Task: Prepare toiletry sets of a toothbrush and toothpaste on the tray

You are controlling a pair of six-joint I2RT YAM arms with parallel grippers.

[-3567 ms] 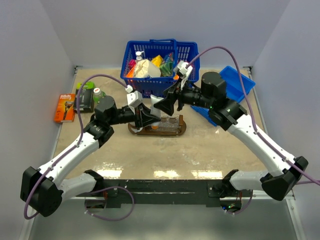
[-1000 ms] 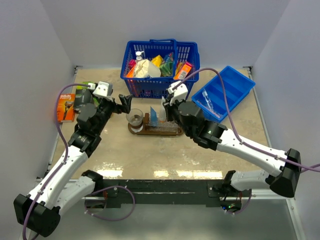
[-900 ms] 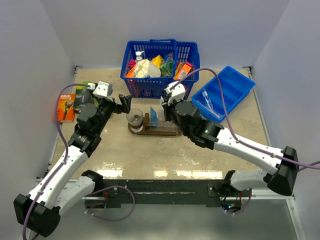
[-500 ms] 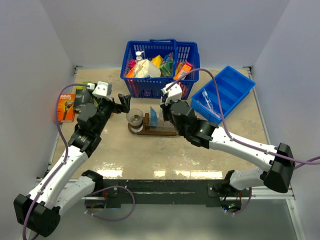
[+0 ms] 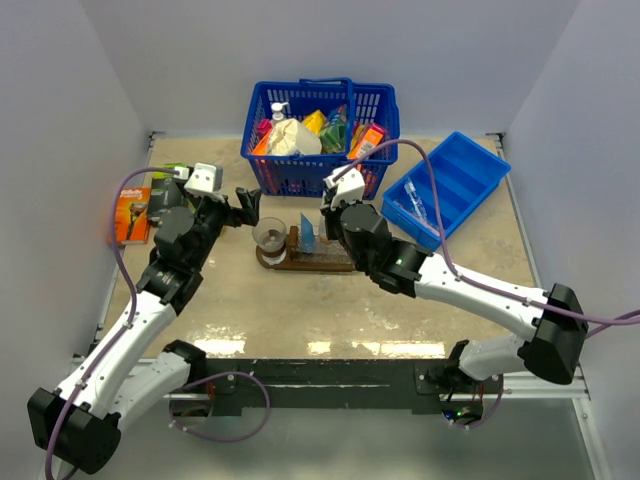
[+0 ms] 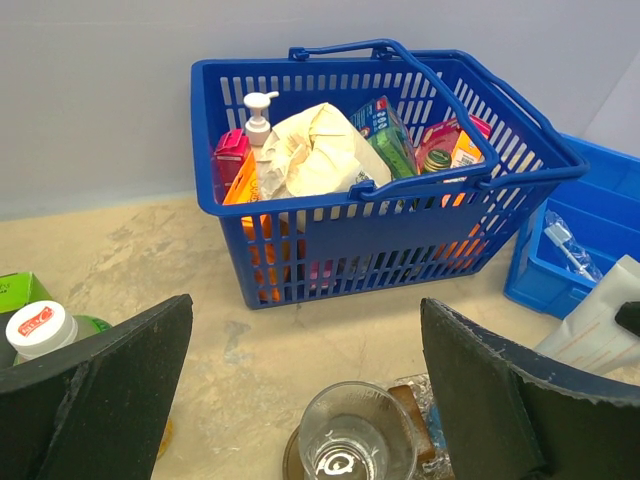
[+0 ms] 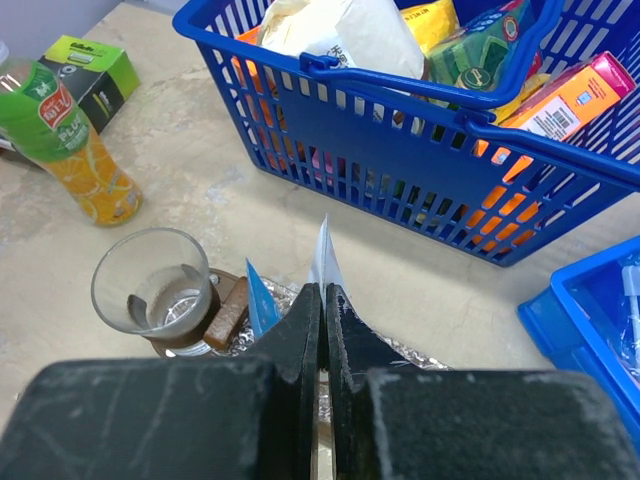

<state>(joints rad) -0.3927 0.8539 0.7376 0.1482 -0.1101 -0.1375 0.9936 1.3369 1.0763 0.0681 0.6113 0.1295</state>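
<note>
Presently: left hand (image 5: 247, 206) hovers over the tabletop (image 5: 300, 315) just left of the tray (image 5: 300, 263), fingers wide apart, nothing between them. Right hand (image 7: 322, 292) is over the tray, fingers pressed together. A whitish pointed tip (image 7: 323, 250) pokes up just past them; gripped or not, cannot tell. Blue wedge tube (image 7: 258, 295) stands on the tray, near a clear glass cup (image 7: 152, 280). Blue basket (image 5: 315, 150) sits behind, blue bin (image 5: 455, 185) to the right.

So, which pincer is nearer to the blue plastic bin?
Right. The right pincer, shut on the pale tube, is over the tray, left of the bin; the left pincer is farther left, open.
</note>
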